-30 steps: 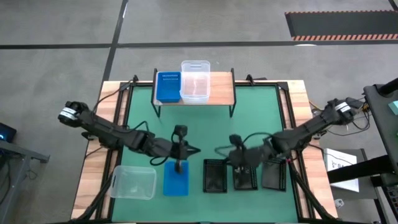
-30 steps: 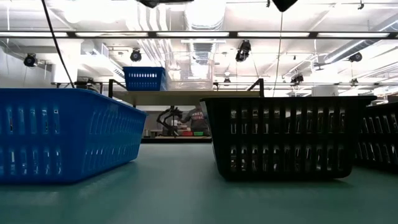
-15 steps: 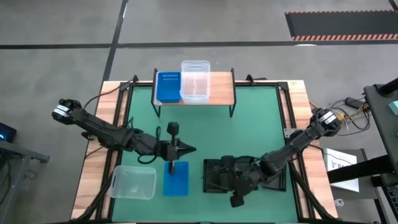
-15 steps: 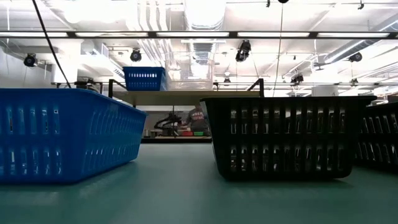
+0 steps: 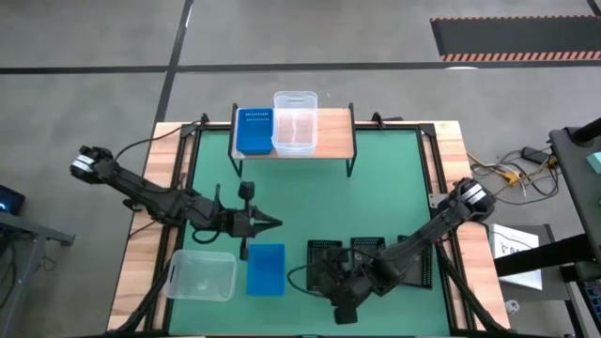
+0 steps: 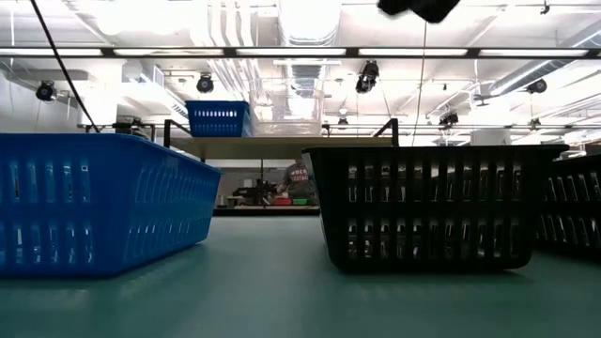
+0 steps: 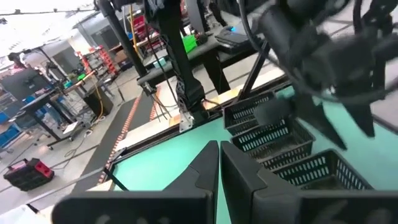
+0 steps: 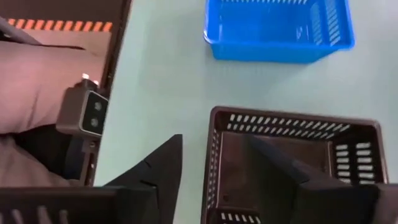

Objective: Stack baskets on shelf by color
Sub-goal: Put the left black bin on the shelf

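2 baskets are up on the shelf (image 5: 329, 141): a blue basket (image 5: 253, 130) at its left end and a clear basket (image 5: 295, 121) touching it on the right, leaving the right end of the plank bare. In front of the shelf, along the near edge of the green bench (image 5: 376, 197), sit 5 more: a clear one (image 5: 201, 275) farthest left, a blue one (image 5: 266, 268) just beside it, then 3 black baskets in a row, the first black basket (image 5: 323, 263) nearest the blue, a second (image 5: 368, 255) next to it and a third (image 5: 420, 266) at the right end.

Left gripper (image 5: 272, 223) hangs between the shelf and the near blue basket, just behind that basket's far rim, pointing toward the bench's middle. Its wrist view shows the fingers (image 7: 202, 168) pressed together with only a thin seam between them, and nothing held.

Right gripper (image 5: 327, 282) is over the first black basket, low on the bench side nearest the camera. From its wrist view the fingers (image 8: 163, 163) stand wide apart, 1 outside the basket's wall toward the bench's near edge, the other over its inside, straddling that wall; whether they touch it I cannot tell.

Low view has the near blue basket and first black basket sitting flat on the bench.
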Controlling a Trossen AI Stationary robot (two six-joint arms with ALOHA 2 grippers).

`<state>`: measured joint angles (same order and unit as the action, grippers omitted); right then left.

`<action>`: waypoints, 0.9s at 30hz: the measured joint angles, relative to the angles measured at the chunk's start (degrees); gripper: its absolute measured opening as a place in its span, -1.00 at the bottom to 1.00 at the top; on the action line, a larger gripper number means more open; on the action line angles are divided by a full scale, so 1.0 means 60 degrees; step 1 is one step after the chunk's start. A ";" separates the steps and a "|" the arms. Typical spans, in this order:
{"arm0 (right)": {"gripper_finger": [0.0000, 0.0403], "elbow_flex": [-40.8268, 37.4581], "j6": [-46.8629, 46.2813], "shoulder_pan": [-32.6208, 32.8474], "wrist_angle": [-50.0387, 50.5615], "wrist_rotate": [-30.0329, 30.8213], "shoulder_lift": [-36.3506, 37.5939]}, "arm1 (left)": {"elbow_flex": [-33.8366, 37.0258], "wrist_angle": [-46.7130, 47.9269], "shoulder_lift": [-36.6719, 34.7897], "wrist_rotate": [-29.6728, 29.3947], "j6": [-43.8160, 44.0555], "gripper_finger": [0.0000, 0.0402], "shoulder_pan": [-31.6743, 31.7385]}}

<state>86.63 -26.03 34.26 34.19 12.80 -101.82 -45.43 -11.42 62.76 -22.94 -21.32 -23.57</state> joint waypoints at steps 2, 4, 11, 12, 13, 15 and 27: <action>-0.16 0.0010 -0.0031 0.0000 0.0005 -0.0087 -0.0174 | 0.0015 -0.0107 -0.0162 0.0000 0.0007 -1.00 -0.0092; -0.13 0.0010 -0.0082 0.0000 -0.0003 -0.0194 -0.0389 | 0.0057 -0.0132 -0.0313 -0.0004 0.0007 -1.00 -0.0184; -0.14 0.0000 -0.0105 -0.0004 0.0002 -0.0215 -0.1036 | 0.0134 -0.0099 -0.0414 -0.0001 0.0023 -1.00 -0.0448; -0.15 0.0000 -0.0115 -0.0004 -0.0011 -0.0212 -0.1098 | 0.0123 -0.0099 -0.0382 0.0000 0.0022 -1.00 -0.0463; -0.16 0.0000 -0.0119 -0.0004 -0.0024 -0.0212 -0.1162 | 0.0116 -0.0098 -0.0360 0.0000 0.0022 -1.00 -0.0483; -0.17 0.0000 -0.0122 -0.0011 -0.0044 -0.0208 -0.1266 | 0.0116 -0.0081 -0.0357 0.0000 0.0022 -1.00 -0.0523; -0.39 0.0000 -0.0018 -0.0237 -0.0418 -0.0215 -0.1864 | 0.0120 -0.0095 -0.0343 0.0000 0.0248 -1.00 -0.0661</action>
<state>86.63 -26.14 32.84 31.68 11.51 -113.01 -44.71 -11.99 60.71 -22.94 -19.84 -27.54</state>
